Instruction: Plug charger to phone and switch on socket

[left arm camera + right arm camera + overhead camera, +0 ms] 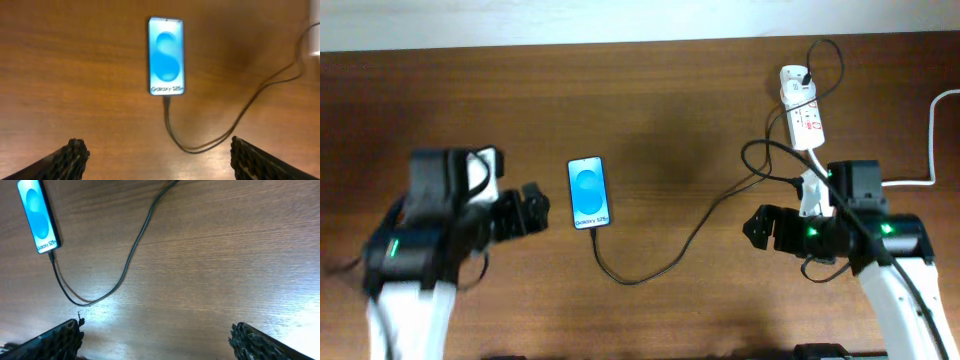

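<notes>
The phone (pixel 589 191) lies flat on the wood table, blue screen up, also seen in the left wrist view (pixel 166 56) and the right wrist view (pixel 39 216). The charger (pixel 670 255), a thin black cable, has its tip seated in the phone's near end (pixel 166 100) and loops right toward the socket (pixel 804 110), a white strip at the back right. My left gripper (pixel 532 210) is open, left of the phone, holding nothing (pixel 157 157). My right gripper (pixel 763 228) is open, empty, just in front of the socket (pixel 157 337).
A thick white cord (pixel 932 140) runs from the right edge toward the right arm. Bare wood table (pixel 680 130) lies between the phone and the socket.
</notes>
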Controlling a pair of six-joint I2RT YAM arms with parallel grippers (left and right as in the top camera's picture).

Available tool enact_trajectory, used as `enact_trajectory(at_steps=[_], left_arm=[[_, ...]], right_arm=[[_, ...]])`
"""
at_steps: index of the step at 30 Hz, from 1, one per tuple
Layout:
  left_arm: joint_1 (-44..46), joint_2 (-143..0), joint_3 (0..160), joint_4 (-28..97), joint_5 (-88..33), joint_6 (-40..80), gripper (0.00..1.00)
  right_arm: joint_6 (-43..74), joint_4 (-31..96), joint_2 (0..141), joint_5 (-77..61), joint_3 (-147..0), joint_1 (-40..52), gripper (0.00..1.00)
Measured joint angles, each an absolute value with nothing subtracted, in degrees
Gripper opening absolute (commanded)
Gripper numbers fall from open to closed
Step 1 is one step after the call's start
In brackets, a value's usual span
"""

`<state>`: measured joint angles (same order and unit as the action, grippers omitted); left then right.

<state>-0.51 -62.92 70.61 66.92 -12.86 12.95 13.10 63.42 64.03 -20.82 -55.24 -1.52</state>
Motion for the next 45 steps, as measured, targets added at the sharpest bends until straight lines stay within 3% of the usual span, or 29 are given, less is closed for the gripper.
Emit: enact_trajectory(at_steps=[7, 13, 18, 35, 37, 39, 43, 45], left_arm=[[-0.51, -39.81, 70.63, 70.81, -8.62, 12.78, 1.00], [-0.51, -28.84, 70.57, 84.71, -6.31, 12.78, 1.00], [-0.51, -28.58, 70.32, 96.29, -7.20, 13.26, 0.99], [-0.51, -28.53, 70.32, 96.47, -9.02, 13.30, 0.99], [-0.51, -28.53, 70.32, 96.49, -9.02, 13.30, 0.99], [-0.51, -28.53, 70.32, 96.51, -9.02, 13.30, 0.99], [-0.51, -28.53, 70.28, 96.51, -9.04, 13.30, 0.99], [-0.51, -28.53, 70.28, 96.51, -9.02, 13.30, 0.99]], right_arm=[[13.13, 63.44, 71.33, -24.86, -55.24, -1.52, 0.98], [13.13, 64.73, 75.77, -25.63, -55.22, -1.52, 0.98], [13.15, 64.75, 76.25, -25.63, -55.22, -1.52, 0.98], [13.56, 64.75, 76.25, -25.56, -55.22, -1.52, 0.99], [14.98, 64.14, 76.25, -25.56, -55.22, -1.52, 0.82], [15.99, 61.71, 76.25, -25.52, -55.22, -1.52, 0.54], [16.93, 59.86, 76.25, -25.32, -55.64, -1.58, 0.27], [16.97, 60.23, 76.25, -25.21, -57.82, -1.63, 0.21]])
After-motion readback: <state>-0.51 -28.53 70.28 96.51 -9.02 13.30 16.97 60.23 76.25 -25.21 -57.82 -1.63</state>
